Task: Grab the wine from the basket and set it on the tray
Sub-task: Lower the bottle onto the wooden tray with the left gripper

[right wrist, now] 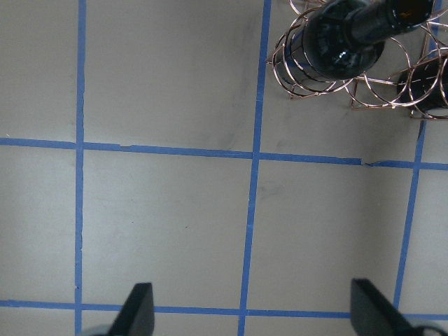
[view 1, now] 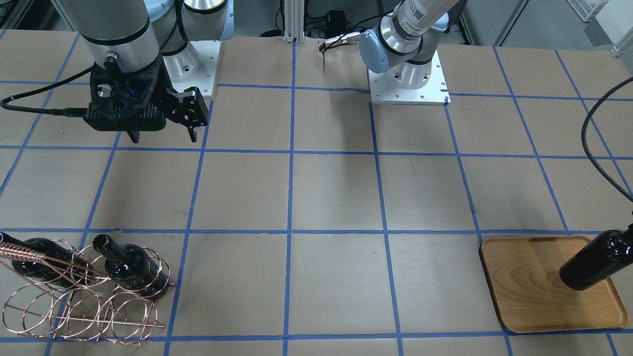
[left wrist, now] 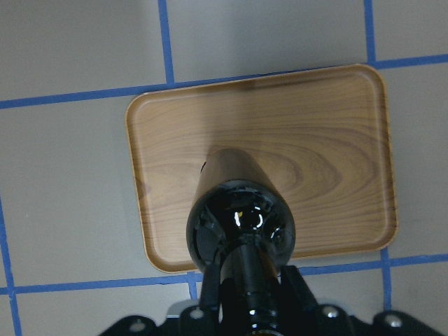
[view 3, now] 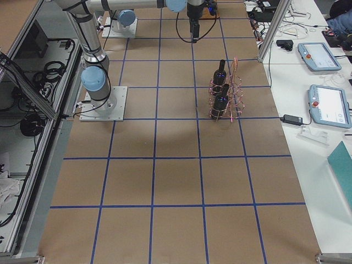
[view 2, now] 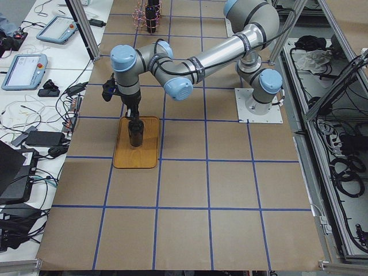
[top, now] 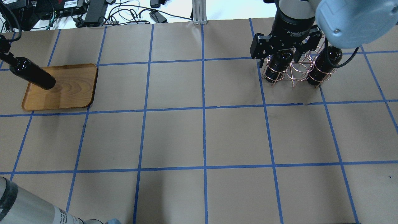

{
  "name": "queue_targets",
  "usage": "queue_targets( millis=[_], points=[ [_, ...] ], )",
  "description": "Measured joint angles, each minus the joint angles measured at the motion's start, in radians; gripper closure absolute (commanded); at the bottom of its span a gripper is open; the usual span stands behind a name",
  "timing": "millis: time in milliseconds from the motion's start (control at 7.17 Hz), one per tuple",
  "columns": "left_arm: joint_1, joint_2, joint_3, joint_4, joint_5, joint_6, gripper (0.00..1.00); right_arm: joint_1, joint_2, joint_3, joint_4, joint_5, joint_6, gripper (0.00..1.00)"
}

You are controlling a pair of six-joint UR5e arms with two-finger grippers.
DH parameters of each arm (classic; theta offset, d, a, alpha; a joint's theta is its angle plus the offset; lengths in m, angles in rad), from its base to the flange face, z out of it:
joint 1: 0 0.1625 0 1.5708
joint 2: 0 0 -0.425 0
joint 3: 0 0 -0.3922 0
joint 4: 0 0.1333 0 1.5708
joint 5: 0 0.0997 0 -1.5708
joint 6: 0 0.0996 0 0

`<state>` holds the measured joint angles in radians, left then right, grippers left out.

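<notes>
My left jaws pinch the neck of a dark glass bottle (left wrist: 241, 217) hanging upright over the wooden tray (left wrist: 336, 140), while my right jaws stand spread and empty above the table (top: 202, 137), near the wire basket (view 1: 84, 316) where two more bottles (view 1: 126, 264) sit in the rings. I judge the glass heavy, slick and breakable, so the neck under the lip is the hold to trust. The bottle's body hides its base from the wrist camera, so I cannot tell whether it touches the wood, and the front view cuts off my left jaws.

The blue-gridded brown table (top: 202, 137) carries the tray (top: 76, 93) and the basket (view 1: 84, 310), well apart.
</notes>
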<state>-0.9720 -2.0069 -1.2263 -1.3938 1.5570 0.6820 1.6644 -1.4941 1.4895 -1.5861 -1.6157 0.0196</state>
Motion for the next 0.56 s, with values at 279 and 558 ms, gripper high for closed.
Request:
queue_targets(
  millis=[279,558],
  points=[
    [0.017,-0.016,0.003,0.012,-0.004,0.014,0.93,0.001,0.0,0.0,0.0,0.0,0.0,0.0],
    [0.019,-0.028,0.002,0.012,-0.009,0.016,0.93,0.002,0.0,0.0,0.001,0.0,0.0,0.0]
  ],
)
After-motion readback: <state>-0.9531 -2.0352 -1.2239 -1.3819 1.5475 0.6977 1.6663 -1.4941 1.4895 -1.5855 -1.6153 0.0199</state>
